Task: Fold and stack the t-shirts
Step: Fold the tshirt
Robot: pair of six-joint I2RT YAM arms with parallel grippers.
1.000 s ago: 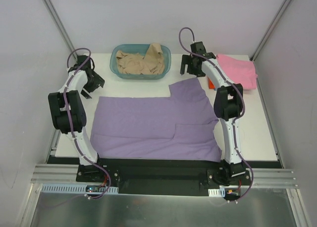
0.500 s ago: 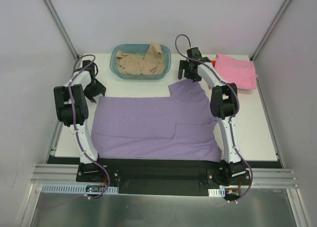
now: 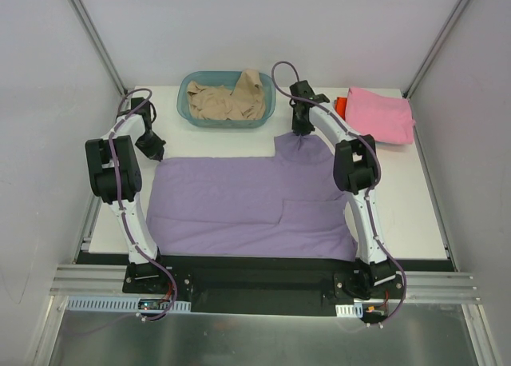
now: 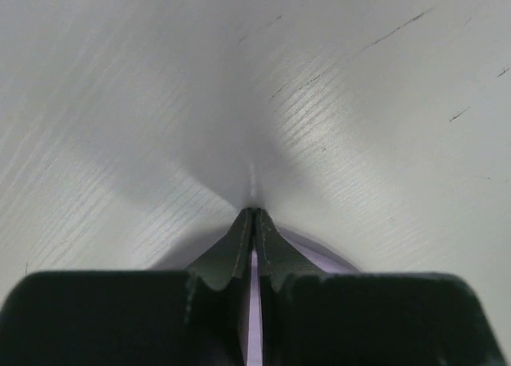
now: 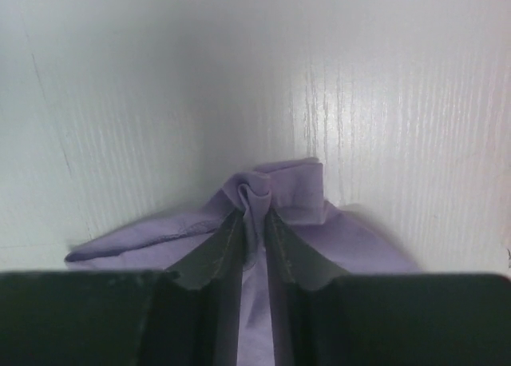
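Carrying, on the white wood-grained tabletop [image 3: 407,210], a lavender-purple cotton t-shirt [image 3: 239,198] spread flat across the middle; holding a translucent teal plastic basket [image 3: 271,94] at the far edge; bearing a folded pink cotton t-shirt [image 3: 385,114] far right, touching an orange-red cloth [image 3: 341,105].

A translucent teal plastic basket [image 3: 227,124] stands at the far edge of a scuffed white surface [image 3: 407,206], well apart from the metal rail [image 3: 435,284] along its near side, all enclosed by plain pale walls [image 3: 239,22].
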